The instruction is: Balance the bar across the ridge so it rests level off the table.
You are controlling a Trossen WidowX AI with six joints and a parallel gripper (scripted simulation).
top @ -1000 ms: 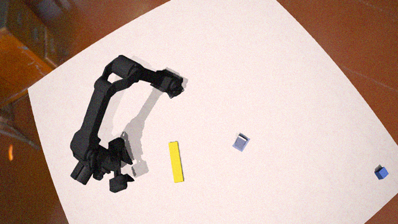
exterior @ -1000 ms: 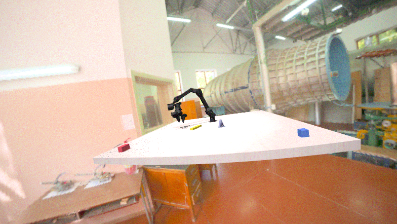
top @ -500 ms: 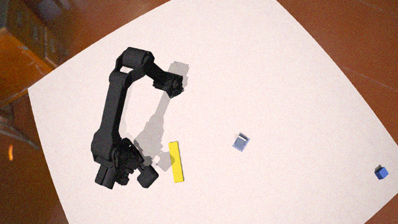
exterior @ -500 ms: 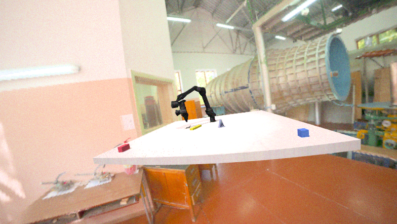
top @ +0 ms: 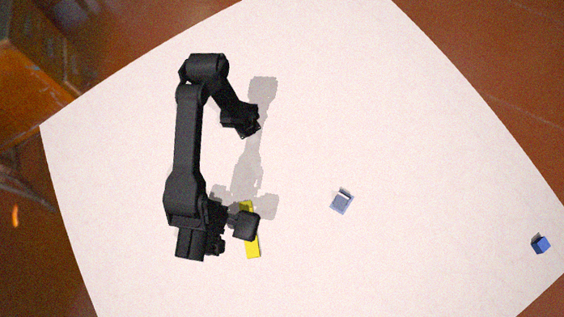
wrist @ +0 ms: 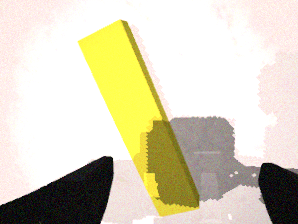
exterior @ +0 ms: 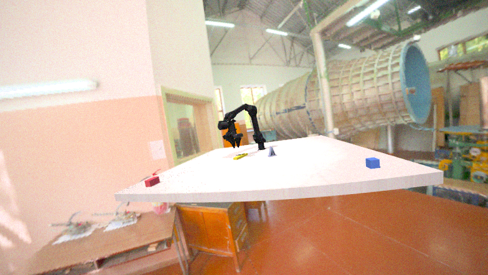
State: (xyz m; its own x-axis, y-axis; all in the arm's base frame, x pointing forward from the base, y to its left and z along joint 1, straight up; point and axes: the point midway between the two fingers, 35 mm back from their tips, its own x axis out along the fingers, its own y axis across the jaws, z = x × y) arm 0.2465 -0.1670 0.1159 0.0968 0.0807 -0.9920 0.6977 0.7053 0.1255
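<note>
Table [top: 409,157] [exterior: 300,177] [wrist: 40,100] is read here from the exterior view, twelve o'clock being the picture's top. At nine o'clock, near the left corner, a red block [exterior: 152,181] is seen. Farther right, the gripper [top: 235,225] [exterior: 236,147] [wrist: 186,169] is held above the table, pointed down, its fingers parted and nothing grasped. Toward five o'clock from it, the yellow bar [top: 252,247] [exterior: 240,156] [wrist: 117,85] is laid flat on the table; in the wrist view it is angled from eleven to five o'clock. The arm [top: 187,141] [exterior: 254,119] is bent over at its right. Between two and three o'clock from the bar, well apart, the grey-blue ridge [top: 341,200] [exterior: 271,152] is stood unloaded. Rightmost, toward three o'clock, a blue cube [top: 540,244] [exterior: 372,162] is found.
</note>
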